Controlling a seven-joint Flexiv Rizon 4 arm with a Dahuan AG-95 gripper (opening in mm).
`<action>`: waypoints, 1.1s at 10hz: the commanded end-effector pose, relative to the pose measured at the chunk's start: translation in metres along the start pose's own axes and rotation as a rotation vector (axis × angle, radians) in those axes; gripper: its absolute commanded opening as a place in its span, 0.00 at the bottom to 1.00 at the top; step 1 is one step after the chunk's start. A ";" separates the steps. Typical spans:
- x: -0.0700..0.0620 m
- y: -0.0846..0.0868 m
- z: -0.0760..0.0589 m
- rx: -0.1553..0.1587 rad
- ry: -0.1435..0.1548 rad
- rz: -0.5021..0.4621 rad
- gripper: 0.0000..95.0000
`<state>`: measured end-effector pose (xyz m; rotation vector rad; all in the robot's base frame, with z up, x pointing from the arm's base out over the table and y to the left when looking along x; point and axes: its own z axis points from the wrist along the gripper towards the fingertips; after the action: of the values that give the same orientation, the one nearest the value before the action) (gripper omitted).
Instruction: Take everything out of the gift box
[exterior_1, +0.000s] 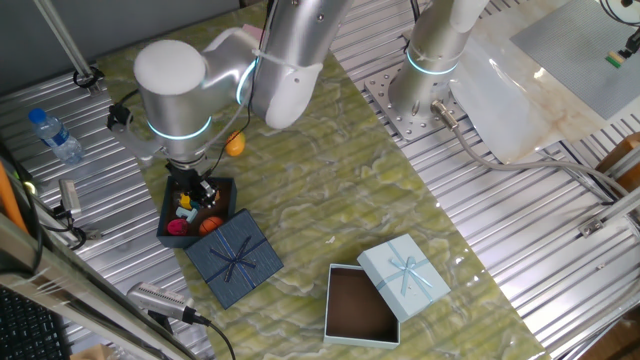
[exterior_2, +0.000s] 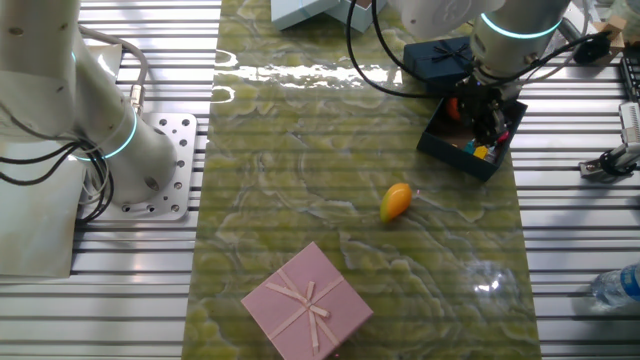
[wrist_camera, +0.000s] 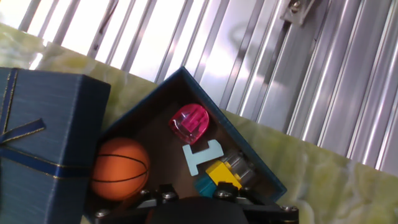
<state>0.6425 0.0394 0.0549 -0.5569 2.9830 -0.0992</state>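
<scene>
Box (exterior_1: 172, 222) sits on the tabletop (exterior_1: 330, 200), end effector (exterior_1: 190, 190) above it. Other side: an orange toy (exterior_2: 396, 200) is out. Hand view: ball (wrist_camera: 120, 168) and pink toy (wrist_camera: 190, 122) crowd together; fingers hidden, grip unclear, could bump neighbours.

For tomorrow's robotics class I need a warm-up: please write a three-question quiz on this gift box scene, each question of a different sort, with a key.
1. True or false: the navy lid covers the gift box.
2. Multiple choice: which toy already lies out on the table? A) the basketball B) the orange-yellow toy C) the pink toy
3. Fill in: the hand hangs directly over the ____.

Key
1. False; the lid lies beside the open box.
2. B; the basketball and pink toy are inside the box.
3. gift box
</scene>
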 end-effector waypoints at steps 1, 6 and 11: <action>-0.001 0.001 0.004 0.025 0.010 0.004 0.40; -0.004 0.009 0.011 0.031 0.007 0.022 0.40; -0.005 0.012 0.015 0.032 0.004 0.026 0.40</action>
<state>0.6450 0.0519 0.0396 -0.5160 2.9859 -0.1452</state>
